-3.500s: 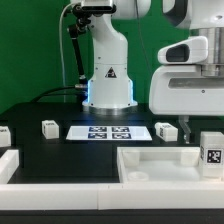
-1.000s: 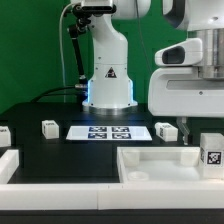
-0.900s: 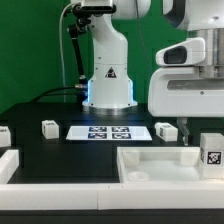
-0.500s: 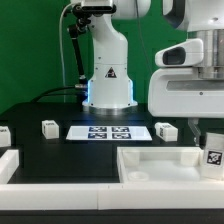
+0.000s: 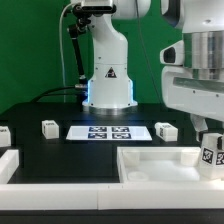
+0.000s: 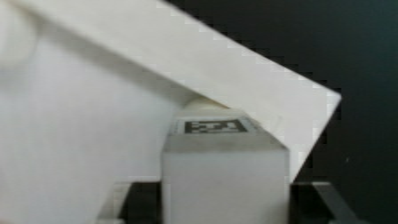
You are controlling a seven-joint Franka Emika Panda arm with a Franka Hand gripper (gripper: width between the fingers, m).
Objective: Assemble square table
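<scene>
Farthest to the exterior view's left of the marker board (image 5: 108,131), the far-left leg (image 5: 3,135) sits at the frame's edge on the black counter (image 5: 60,150). A piece of the white border rail (image 5: 8,163) lies in front of it. Nearer the board, just off its left end, stands the second leg (image 5: 48,128). Behind the board rises my white base (image 5: 108,75). Just off the board's right end stands the third leg (image 5: 165,129).

In front of the board and to its right lies the square table top (image 5: 150,152), with its raised rim up. The long front border rail (image 5: 60,195) runs along the near edge.

Well to the right of the board, at the top's far right side, my pincer (image 5: 207,140) is closed on the held leg (image 5: 210,155). That leg is slightly tilted and its black-and-white tag faces the camera.

In my wrist view the held leg (image 6: 217,160) fills the gap of my pincer (image 6: 217,195). A dark finger (image 6: 139,200) is pressed against each side and the tag sits on the leg's side. Beyond it a corner of the table top (image 6: 89,110) shows against the counter (image 6: 320,40).
</scene>
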